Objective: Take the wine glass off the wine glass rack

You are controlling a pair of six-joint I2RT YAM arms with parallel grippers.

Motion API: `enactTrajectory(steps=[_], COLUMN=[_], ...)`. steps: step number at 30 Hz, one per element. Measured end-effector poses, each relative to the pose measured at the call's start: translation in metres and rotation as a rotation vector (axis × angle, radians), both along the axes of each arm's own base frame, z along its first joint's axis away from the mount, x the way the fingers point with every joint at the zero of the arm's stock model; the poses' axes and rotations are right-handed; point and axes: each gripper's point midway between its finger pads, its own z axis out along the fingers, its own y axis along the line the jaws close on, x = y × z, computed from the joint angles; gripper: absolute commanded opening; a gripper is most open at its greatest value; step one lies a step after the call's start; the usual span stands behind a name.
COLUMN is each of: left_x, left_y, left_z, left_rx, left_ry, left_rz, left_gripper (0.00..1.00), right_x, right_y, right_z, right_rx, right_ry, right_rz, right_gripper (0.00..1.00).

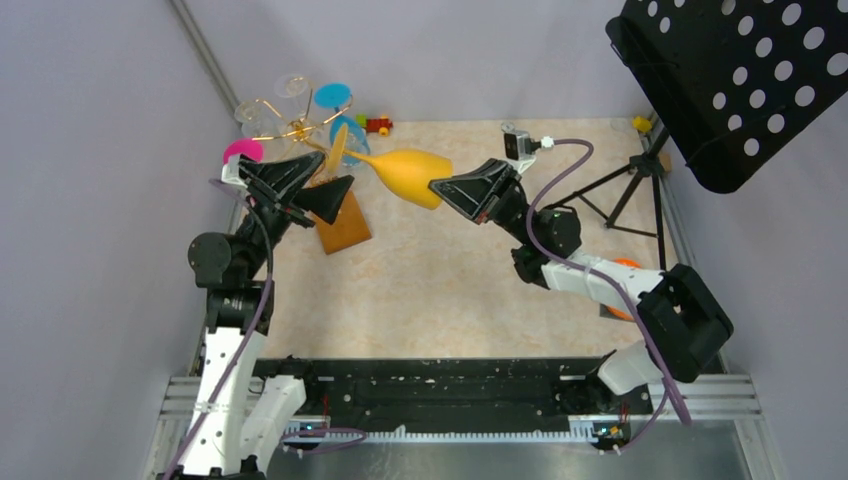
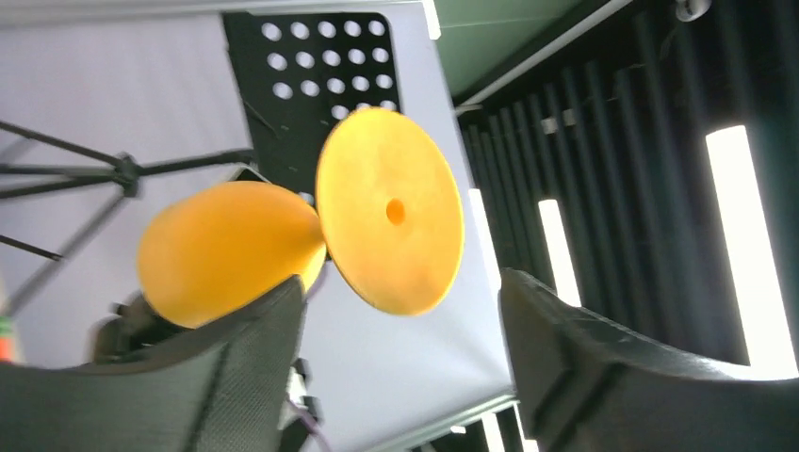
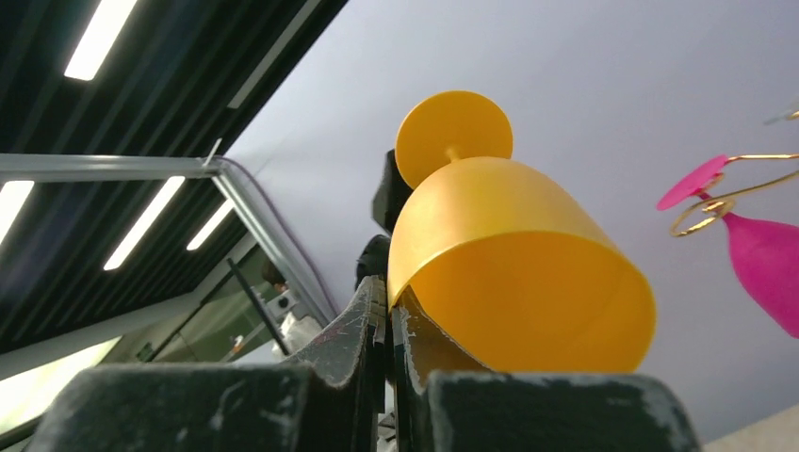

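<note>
Top external: my right gripper (image 1: 440, 187) clamped on wine glass (image 1: 410, 175) rim, upper centre; left gripper (image 1: 337, 169) jaws apart. Withdrawal step: next I draw foot clear of rack (image 1: 295, 128).

Top camera looks down; wrist cameras tilt up, sharing wine glass (image 1: 410, 177).

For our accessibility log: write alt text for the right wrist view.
An orange wine glass fills the centre, its rim pinched in the right end effector, its round foot pointing away. At the right edge a pink glass hangs from a gold wire rack.
</note>
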Motion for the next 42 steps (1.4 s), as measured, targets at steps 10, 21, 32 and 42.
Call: enactTrajectory(steps=[10, 21, 32, 42], left_x=[0.011, 0.009, 0.008, 0.001], left_y=[-0.003, 0.001, 0.025, 0.037], left_z=[-0.025, -0.068, -0.114, -0.123], left_rx=[0.268, 0.757, 1.07, 1.152], left_ry=[-0.071, -0.144, -0.104, -0.093], left_rz=[0.147, 0.249, 0.311, 0.36], left_gripper=[0.98, 0.98, 0.98, 0.98], right_x=[0.031, 0.113, 0.185, 0.221], right_y=[0.003, 0.013, -0.007, -0.072], right_z=[-0.009, -0.013, -0.131, -0.194], right_rx=[-0.156, -0.567, -1.278, -1.648], right_ry=[0.046, 0.062, 0.181, 0.263], right_rz=[-0.228, -0.631, -0.846, -0.795], right_gripper=[0.0, 0.0, 0.0, 0.0])
